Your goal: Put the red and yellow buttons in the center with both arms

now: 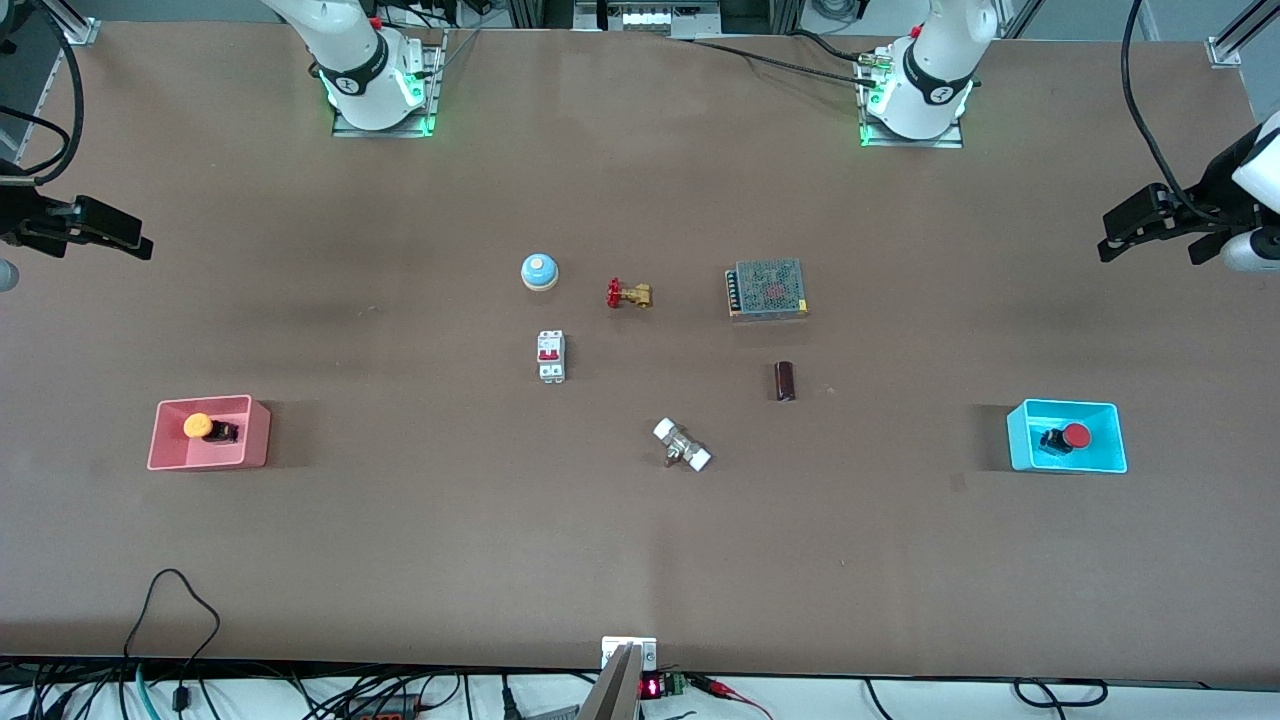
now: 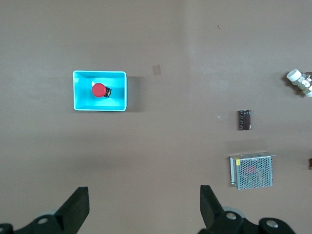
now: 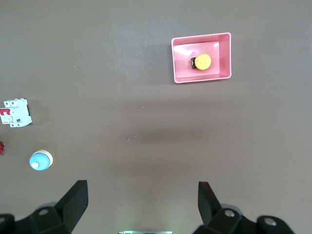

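Observation:
The red button [image 1: 1075, 436] lies in the cyan bin [image 1: 1115, 445] at the left arm's end of the table; it also shows in the left wrist view [image 2: 99, 90]. The yellow button [image 1: 200, 426] lies in the pink bin [image 1: 165, 455] at the right arm's end; it also shows in the right wrist view [image 3: 202, 61]. My left gripper [image 1: 1125, 228] [image 2: 145, 195] is open and empty, high over bare table, apart from the cyan bin. My right gripper [image 1: 120, 235] [image 3: 142, 190] is open and empty, high over bare table, apart from the pink bin. The center [image 1: 660, 370] is bare brown tabletop.
Around the center lie a blue bell [image 1: 539, 270], a brass valve with a red handle [image 1: 629, 294], a mesh-covered power supply [image 1: 767, 289], a white circuit breaker [image 1: 551, 356], a dark cylinder [image 1: 785, 381] and a white-ended fitting [image 1: 682, 445].

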### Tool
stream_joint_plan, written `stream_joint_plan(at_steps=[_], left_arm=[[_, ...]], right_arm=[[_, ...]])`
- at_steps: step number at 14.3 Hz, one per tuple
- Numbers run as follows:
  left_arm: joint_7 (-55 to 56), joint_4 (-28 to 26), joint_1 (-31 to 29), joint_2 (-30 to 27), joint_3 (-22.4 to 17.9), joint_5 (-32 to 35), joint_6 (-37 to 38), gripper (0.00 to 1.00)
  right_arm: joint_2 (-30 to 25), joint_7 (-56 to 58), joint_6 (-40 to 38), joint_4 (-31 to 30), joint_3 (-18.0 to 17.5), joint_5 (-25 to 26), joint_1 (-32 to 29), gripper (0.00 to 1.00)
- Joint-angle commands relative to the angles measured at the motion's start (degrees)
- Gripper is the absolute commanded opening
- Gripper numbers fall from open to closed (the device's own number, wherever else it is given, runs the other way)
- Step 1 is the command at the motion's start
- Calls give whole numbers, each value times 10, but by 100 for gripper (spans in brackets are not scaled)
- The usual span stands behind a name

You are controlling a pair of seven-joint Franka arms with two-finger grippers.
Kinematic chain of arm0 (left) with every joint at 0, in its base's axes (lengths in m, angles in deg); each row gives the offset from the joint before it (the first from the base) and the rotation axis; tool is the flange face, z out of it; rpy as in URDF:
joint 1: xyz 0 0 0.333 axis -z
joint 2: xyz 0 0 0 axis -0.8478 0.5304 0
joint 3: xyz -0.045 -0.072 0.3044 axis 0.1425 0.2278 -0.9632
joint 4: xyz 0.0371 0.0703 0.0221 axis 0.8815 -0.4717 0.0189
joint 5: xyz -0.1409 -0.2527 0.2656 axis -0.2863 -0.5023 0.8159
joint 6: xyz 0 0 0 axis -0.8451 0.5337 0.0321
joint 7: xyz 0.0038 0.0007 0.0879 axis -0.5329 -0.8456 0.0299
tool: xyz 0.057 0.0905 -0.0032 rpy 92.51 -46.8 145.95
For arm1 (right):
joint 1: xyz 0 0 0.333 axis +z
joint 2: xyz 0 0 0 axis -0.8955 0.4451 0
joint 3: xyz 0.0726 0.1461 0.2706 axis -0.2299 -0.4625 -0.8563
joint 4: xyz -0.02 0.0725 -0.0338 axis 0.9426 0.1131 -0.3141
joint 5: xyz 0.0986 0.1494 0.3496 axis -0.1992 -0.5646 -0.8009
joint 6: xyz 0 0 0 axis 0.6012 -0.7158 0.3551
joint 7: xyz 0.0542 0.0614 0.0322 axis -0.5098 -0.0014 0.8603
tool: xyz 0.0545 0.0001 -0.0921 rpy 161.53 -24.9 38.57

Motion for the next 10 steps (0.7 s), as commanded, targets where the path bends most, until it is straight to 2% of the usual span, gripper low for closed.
stream_joint_plan(at_steps=[1,6,10], left_arm=[[4,0,-4,-7,6,10,6,100],[-5,-2,-5,2,-1,10,-7,100],[-42,-8,-35,61,-2,10,-59,100]], right_arm=[[-19,6,-2,-19,-7,9,-6,100],[-8,7,6,-19,-3,10,-15,100],[63,8,43,-19,-3,13,-51,100]])
